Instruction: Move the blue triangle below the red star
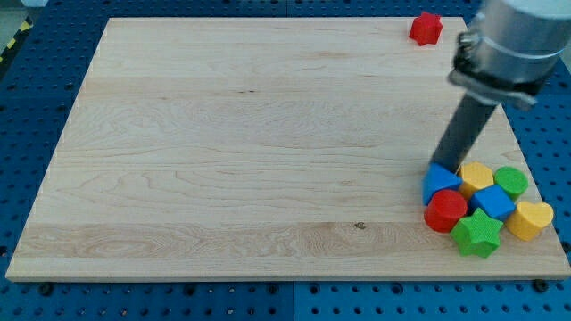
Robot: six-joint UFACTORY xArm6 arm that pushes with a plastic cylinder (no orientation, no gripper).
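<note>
The light wooden board (241,152) lies flat on the blue perforated table (36,303). The red star block (426,28) sits alone at the board's top edge, toward the view's right, well apart from everything else. The remaining blocks huddle in the bottom right corner. The blue triangle block (440,182) is leftmost there, with my tip (440,167) at its upper edge, seemingly touching it. Just below it sits the red cylinder block (445,211). To the triangle's right comes the yellow hexagonal block (476,176), then the green round block (511,182). Below those lies the blue cube block (493,203), with the green star block (476,234) beneath it and the yellow heart-shaped block (530,219) at the cluster's right end.
</note>
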